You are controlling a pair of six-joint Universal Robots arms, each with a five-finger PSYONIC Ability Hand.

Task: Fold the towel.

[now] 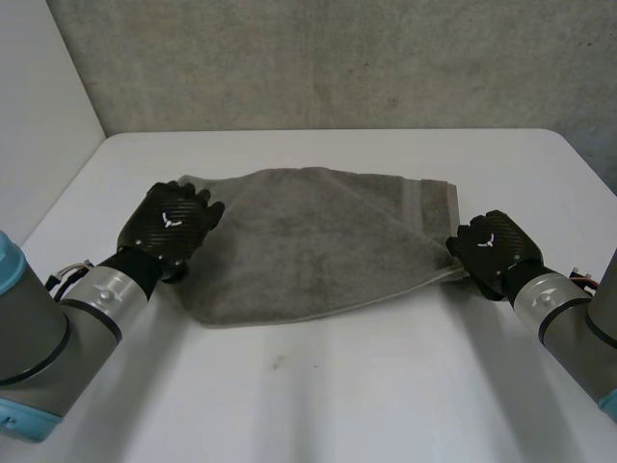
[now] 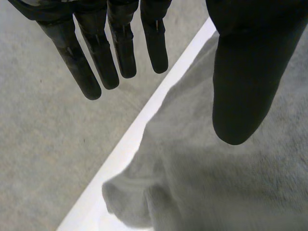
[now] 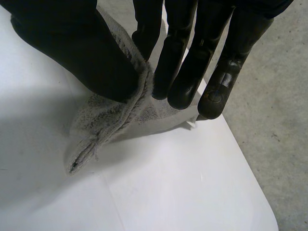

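Observation:
A grey towel (image 1: 318, 241) lies rumpled and partly folded across the middle of the white table (image 1: 337, 386). My left hand (image 1: 174, 227) rests at the towel's left edge. In the left wrist view its fingers (image 2: 96, 62) are straight and spread, the thumb stands apart, and the towel (image 2: 231, 183) lies loose below with nothing gripped. My right hand (image 1: 492, 249) is at the towel's right edge. In the right wrist view that hand (image 3: 82, 48) pinches a corner of the towel (image 3: 110, 120) between thumb and fingers, just above the table.
The table's far edge lies close behind the towel, with a concrete wall (image 1: 337, 58) beyond it. The far table edge and grey wall lie beyond my right hand. Bare tabletop stretches in front of the towel.

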